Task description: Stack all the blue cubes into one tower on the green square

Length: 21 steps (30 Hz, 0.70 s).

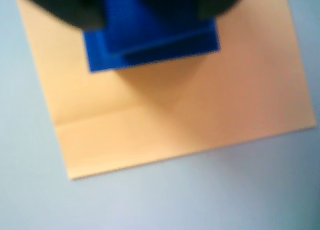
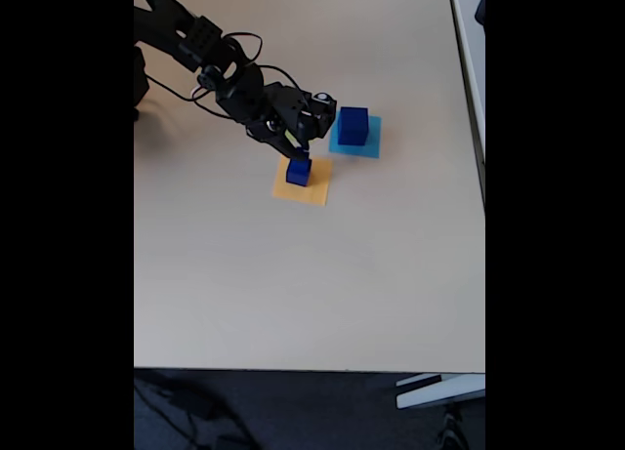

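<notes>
In the wrist view a smaller blue cube [image 1: 150, 20] sits on top of a wider blue cube [image 1: 150, 53], both on an orange-yellow paper square [image 1: 175, 115]. My gripper [image 1: 150, 13] has a dark finger on each side of the upper cube, pressed against it. The fixed view shows the gripper [image 2: 299, 157] pointing down over that blue stack [image 2: 299, 173] on the orange-yellow square [image 2: 314, 190]. A larger blue cube [image 2: 353, 124] stands on a cyan square [image 2: 369, 143] just to the right. The green square is out of view.
The arm [image 2: 215, 64] reaches in from the upper left of the pale table [image 2: 293, 294], with a black cable looping over it. The table's right edge [image 2: 484, 177] lies a little beyond the cyan square.
</notes>
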Each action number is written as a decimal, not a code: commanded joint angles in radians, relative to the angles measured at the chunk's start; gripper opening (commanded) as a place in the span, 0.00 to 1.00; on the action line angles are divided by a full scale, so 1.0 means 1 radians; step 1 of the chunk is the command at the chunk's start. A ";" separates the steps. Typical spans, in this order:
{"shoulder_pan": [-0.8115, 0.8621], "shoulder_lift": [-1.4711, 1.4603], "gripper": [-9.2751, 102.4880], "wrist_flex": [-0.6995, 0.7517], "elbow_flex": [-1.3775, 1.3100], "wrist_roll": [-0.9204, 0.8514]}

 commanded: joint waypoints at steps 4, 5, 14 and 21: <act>0.002 0.008 0.17 -0.025 -0.009 -0.002; 0.000 0.008 0.18 -0.025 -0.011 -0.003; -0.005 0.008 0.22 -0.025 -0.095 -0.066; -0.025 0.020 0.24 -0.015 -0.216 -0.137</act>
